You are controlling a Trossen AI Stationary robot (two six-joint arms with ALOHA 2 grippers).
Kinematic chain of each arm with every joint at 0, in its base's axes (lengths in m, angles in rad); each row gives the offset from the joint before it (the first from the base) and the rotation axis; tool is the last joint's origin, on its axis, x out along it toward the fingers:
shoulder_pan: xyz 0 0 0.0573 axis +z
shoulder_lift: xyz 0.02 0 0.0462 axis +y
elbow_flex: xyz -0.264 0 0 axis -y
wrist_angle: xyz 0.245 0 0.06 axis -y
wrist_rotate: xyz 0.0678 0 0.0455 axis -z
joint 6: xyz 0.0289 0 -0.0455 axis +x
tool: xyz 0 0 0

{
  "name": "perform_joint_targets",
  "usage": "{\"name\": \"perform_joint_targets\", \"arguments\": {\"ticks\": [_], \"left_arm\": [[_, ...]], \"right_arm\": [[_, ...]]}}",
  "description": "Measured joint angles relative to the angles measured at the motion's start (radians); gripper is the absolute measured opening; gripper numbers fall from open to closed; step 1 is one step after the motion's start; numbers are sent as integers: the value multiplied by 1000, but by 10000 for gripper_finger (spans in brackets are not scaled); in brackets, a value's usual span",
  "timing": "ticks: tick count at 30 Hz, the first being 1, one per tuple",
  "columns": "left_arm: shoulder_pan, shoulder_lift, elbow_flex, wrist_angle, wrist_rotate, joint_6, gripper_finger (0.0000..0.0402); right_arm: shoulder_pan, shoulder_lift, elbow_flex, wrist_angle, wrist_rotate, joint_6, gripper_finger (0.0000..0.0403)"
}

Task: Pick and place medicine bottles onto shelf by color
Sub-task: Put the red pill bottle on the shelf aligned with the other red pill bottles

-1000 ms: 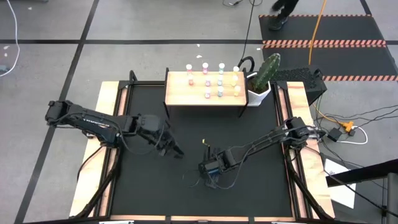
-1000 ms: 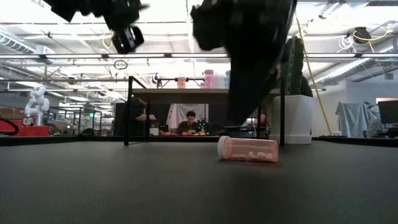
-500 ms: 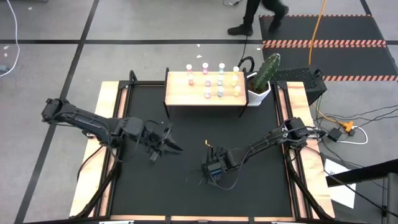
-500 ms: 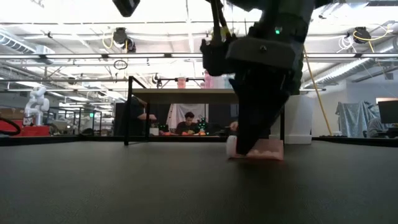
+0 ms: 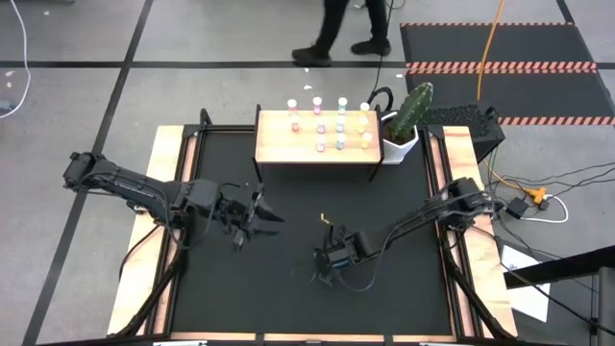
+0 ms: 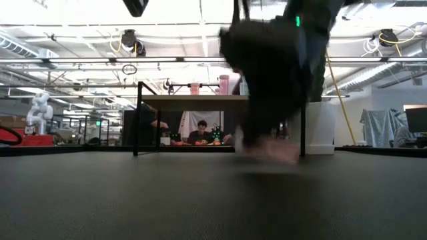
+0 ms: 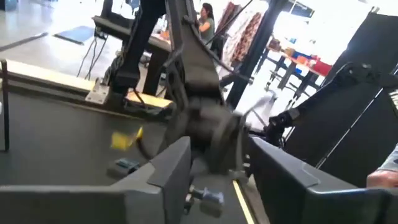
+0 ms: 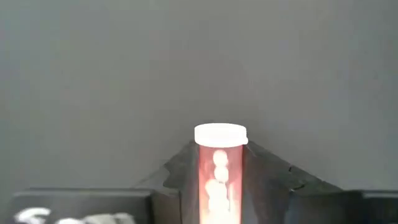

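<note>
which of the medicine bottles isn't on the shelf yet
The pink bottle, white-capped, between the right gripper fingers down at the black mat. All the other bottles stand upright in rows on the wooden shelf.

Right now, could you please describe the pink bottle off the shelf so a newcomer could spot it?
On the black table, well in front of the wooden shelf, find the right arm's tool. The pink bottle sits between its fingers, the only one off the shelf.
</note>
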Motion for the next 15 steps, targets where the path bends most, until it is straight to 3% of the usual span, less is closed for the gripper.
{"name": "perform_joint_targets", "arguments": {"ticks": [9, 13, 15], "left_arm": [[-14, -47, 0, 21, -19, 29, 206], [-14, -48, 0, 19, -72, 26, 207], [-14, -26, 0, 46, -82, 70, 207]], "right_arm": [[-1, -272, 0, 102, 252, -65, 105], [-1, -399, 2, 273, 347, -222, 110], [-8, -446, 2, 389, 337, -344, 110]]}}
